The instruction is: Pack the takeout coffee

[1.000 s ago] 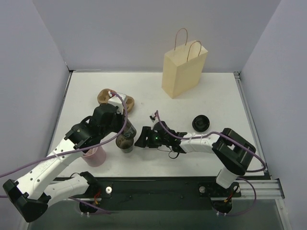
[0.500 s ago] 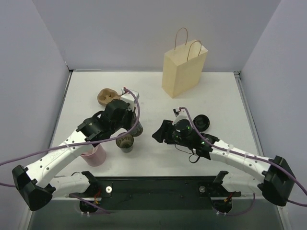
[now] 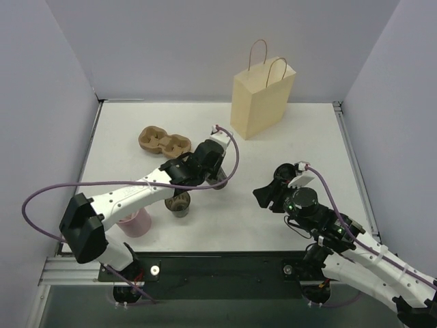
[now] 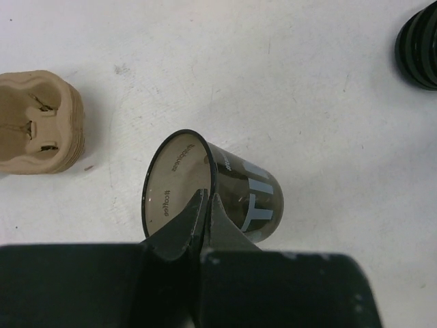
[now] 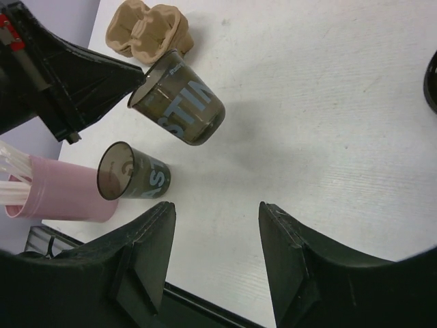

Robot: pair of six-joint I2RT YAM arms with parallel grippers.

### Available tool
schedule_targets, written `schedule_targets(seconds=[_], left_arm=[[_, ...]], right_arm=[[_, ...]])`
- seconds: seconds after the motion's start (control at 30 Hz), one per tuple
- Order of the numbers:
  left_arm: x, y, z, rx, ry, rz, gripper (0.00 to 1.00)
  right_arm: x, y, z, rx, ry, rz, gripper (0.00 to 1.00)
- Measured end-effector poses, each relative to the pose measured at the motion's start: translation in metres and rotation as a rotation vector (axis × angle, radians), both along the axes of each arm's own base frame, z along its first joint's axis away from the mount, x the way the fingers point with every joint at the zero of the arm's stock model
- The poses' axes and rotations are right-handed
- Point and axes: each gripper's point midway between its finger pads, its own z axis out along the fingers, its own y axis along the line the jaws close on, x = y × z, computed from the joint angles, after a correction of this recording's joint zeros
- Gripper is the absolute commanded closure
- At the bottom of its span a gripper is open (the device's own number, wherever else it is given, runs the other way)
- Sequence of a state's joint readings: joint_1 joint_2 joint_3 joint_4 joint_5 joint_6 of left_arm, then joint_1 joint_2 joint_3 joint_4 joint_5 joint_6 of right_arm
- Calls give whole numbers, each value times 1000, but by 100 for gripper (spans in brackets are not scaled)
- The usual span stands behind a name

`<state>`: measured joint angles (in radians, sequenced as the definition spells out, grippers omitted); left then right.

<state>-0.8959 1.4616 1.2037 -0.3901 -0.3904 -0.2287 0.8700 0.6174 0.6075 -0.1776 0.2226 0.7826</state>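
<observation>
At the centre of the overhead view, you are looking at the left gripper (image 4: 203, 198), which is pinching the rim of the takeout coffee cup (image 4: 252, 201). One finger is sitting inside the mouth and the other is pressing on the outside wall. The cup is dark and translucent with pale blue lettering and has no lid on it. It is tilting with its mouth toward the gripper. Its base is off the table (image 3: 287, 137).

At the lower right of that view, the right gripper (image 5: 215, 210) is hovering with its fingers spread, and nothing is lying between them.

Lower left of the held cup, a second dark cup (image 3: 179, 203) is standing upright, just beside a pink cup (image 3: 134, 222) that is holding pale sticks (image 5: 10, 174). A brown pulp tray (image 3: 164, 142) is lying at upper left, near the held cup. A tan paper bag (image 3: 261, 102) is standing upright at upper centre, well apart from the cup. A black ribbed round object (image 4: 420, 41) is lying just above the right gripper in the overhead view.
</observation>
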Motion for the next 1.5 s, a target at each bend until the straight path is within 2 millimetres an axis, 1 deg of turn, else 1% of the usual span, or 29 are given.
schedule_targets(seconds=[0.13, 0.23, 0.37, 0.5, 0.57, 0.7, 0.83, 0.93, 0.97, 1.0, 1.03, 1.07, 1.13, 1.2, 1.23, 1.3, 1.37, 1.43, 1.5], left_arm=[[10, -12, -16, 42, -13, 25, 100], [10, -17, -28, 82, -21, 37, 100], [-2, -30, -37, 120, -41, 21, 100], [-14, -41, -36, 121, -54, 5, 100], [-17, -43, -36, 120, -61, 10, 100], [-23, -45, -37, 118, -69, 24, 100], [-34, -47, -44, 121, -63, 19, 100], [-37, -49, -47, 118, -55, 20, 100], [-37, -48, -49, 117, -48, 28, 94], [-37, -46, -51, 118, -41, 34, 86], [-36, -43, -53, 120, -30, 41, 66], [-33, -40, -55, 118, -12, 49, 58], [-25, -33, -60, 104, 34, 53, 46], [-13, -23, -63, 77, 79, 62, 41], [-5, -16, -65, 41, 116, 64, 35], [9, 4, -65, -19, 168, 75, 32], [19, 17, -63, -70, 199, 76, 30], [27, 24, -61, -133, 232, 55, 29], [32, 24, -60, -172, 251, 19, 29]], right_arm=[[-4, -10, -6, -29, 11, -19, 48], [-6, -17, -11, -50, 20, -30, 48], [-7, -24, -13, -67, 15, -43, 47], [-7, -27, -17, -89, 19, -51, 47], [-8, -28, -23, -98, 30, -56, 47], [-10, -30, -47, -126, 77, -68, 47], [-12, -33, -76, -137, 125, -94, 47], [-11, -31, -94, -153, 174, -98, 47], [-11, -29, -97, -158, 186, -97, 47], [-10, -26, -99, -159, 193, -92, 47], [-10, -25, -103, -167, 207, -88, 47], [-10, -23, -106, -171, 216, -81, 47], [-10, -20, -106, -166, 220, -67, 47], [-10, -17, -104, -155, 215, -56, 47], [-10, -15, -103, -151, 213, -48, 47], [-10, -13, -102, -143, 211, -36, 47], [-10, -10, -101, -138, 210, -28, 47], [-10, -8, -101, -134, 211, -18, 47], [-10, -6, -102, -135, 212, -9, 47]])
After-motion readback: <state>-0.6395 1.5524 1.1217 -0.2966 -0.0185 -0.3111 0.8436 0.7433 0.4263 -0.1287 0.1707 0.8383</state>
